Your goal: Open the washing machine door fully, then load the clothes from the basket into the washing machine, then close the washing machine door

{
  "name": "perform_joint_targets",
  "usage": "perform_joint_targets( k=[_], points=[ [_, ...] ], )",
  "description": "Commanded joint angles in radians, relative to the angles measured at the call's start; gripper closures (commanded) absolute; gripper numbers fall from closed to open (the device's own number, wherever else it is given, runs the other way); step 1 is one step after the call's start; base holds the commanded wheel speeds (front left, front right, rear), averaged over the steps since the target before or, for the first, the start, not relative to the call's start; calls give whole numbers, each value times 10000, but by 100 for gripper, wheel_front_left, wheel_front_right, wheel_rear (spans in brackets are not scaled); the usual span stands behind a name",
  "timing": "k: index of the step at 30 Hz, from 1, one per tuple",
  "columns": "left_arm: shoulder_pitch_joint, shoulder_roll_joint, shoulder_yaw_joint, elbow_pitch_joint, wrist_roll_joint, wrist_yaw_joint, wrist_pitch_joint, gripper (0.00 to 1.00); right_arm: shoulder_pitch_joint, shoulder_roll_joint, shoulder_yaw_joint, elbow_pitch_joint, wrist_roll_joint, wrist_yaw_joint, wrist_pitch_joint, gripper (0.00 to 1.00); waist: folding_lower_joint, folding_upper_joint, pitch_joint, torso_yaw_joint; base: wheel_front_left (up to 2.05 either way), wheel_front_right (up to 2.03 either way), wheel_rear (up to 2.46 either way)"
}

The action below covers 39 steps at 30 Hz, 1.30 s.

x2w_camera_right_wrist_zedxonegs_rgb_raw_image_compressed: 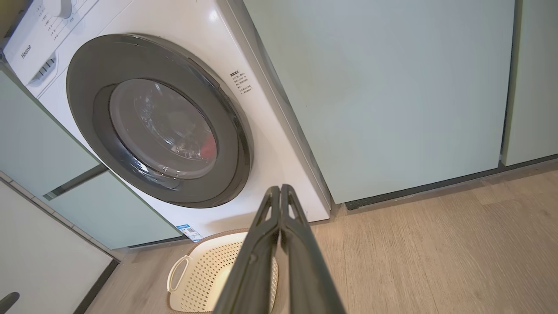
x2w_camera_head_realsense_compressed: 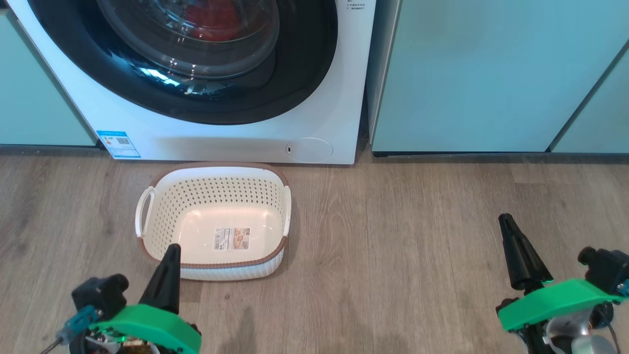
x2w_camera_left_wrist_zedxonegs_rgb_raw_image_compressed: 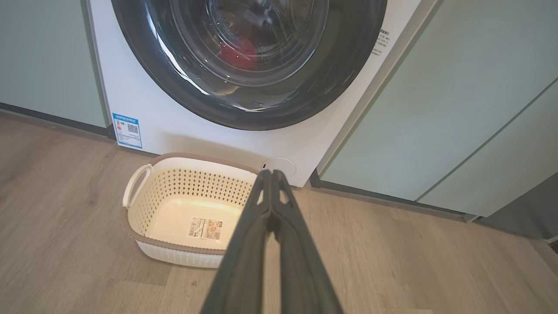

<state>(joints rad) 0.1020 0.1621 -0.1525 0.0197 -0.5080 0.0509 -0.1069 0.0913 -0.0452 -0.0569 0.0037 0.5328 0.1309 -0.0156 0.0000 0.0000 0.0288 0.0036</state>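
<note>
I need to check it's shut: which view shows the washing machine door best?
The right wrist view: the whole washing machine door shows there, rim to rim, and it looks closed. The head and left wrist views cut off its top, giving the lower rim and glass.

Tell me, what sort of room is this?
Most likely a home laundry corner, or a mock-up of one: a white front-loading washing machine set between pale teal cabinets, with a perforated laundry basket on the wood-look floor before it.
</note>
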Motion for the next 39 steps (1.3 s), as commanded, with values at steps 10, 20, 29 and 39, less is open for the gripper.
perform_joint_targets(
  k=[10, 20, 29, 39],
  points=[
    [-683, -13, 406, 13, -1326, -266, 164, 100, -638, -196, 53, -11, 1314, 0, 83, 100, 0, 0, -27, -3, 0, 0, 0],
    [-817, -78, 568, 218, -2342, -421, 315, 100, -768, -224, 50, 226, 2304, -1, 155, 100, 0, 0, -49, -7, 0, 0, 0],
    [-950, -149, 740, 433, -3351, -575, 475, 100, -898, -246, 38, 463, 3287, -1, 235, 100, 0, 0, -72, -10, 0, 0, 0],
    [-1118, -245, 960, 704, -4575, -764, 679, 100, -1058, -265, 14, 755, 4479, -1, 340, 100, 0, 0, -100, -14, 0, 0, 0]
  ],
)
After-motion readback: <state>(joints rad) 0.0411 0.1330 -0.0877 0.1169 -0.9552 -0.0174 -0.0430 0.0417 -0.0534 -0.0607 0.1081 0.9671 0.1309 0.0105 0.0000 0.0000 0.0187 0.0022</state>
